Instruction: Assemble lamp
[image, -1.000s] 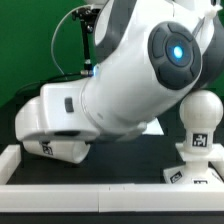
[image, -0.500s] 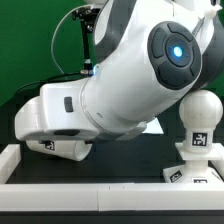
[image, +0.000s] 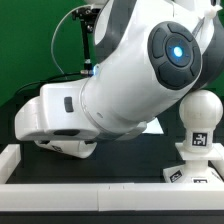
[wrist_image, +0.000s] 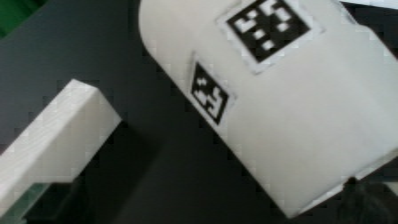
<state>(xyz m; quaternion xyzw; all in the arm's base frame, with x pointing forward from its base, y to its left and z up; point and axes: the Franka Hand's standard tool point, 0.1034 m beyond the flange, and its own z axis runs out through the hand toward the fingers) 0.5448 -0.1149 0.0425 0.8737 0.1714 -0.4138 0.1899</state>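
The lamp's rounded bulb (image: 203, 108) stands upright on the small base (image: 195, 172) at the exterior view's right, both white with tags. The large tapered shade (image: 62, 147) lies on its side on the black table, low at the exterior view's left, right under my arm's white hand (image: 50, 112). In the wrist view the shade (wrist_image: 267, 100) fills most of the picture, very close, with two tags showing. One dark finger (wrist_image: 375, 198) shows against the shade's edge. The fingertips are hidden in the exterior view, but the jaws stand open.
A raised white rim (image: 90, 172) runs along the table's near edge and also shows in the wrist view (wrist_image: 54, 140) beside the shade. The big arm fills the middle of the exterior view. A green backdrop and a black cable stand behind.
The shade under the hand has shifted a little toward the exterior view's right and turned slightly. The arm, bulb and base look unmoved.
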